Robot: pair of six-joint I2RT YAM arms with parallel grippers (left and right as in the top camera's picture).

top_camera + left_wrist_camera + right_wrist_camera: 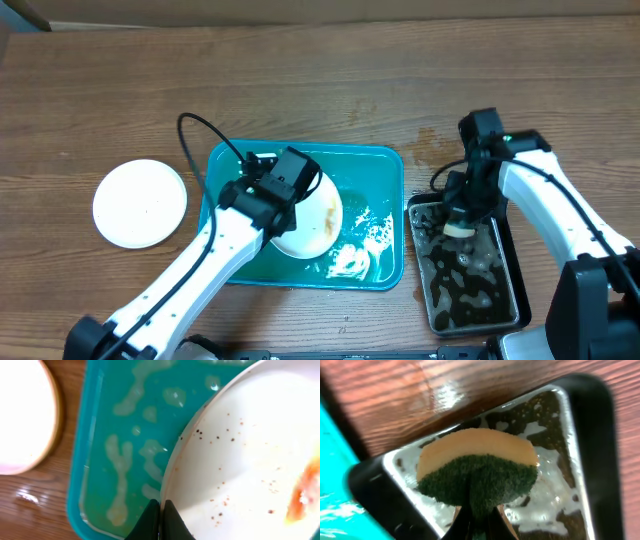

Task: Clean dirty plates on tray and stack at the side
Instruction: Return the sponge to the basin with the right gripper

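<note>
Wooden worktop carries the teal tray, a black tray just beside it on the right, and one white plate set apart on the left. Only one other plate is visible.

**Status**
- The left gripper is closed on the rim of a soiled plate, which sits over the foamy tray floor.
- The right gripper is clamped on a sponge above the black tray.

**Hazards**
- The plate is held by a thin edge pinch and looks wet. Scrubbing pressure far from the grip could lever it loose and drop it into the tray.
- A soaked sponge carried across could drip on the worktop between the trays.

**View coverage**
- Left wrist shows the rim pinch, brown specks and an orange smear. The overhead view hides the pinch under the arm.
- Right wrist shows the sponge's green scouring face and tan backing.
- Only the overhead view shows both arms and the whole of the set-aside plate.
</note>
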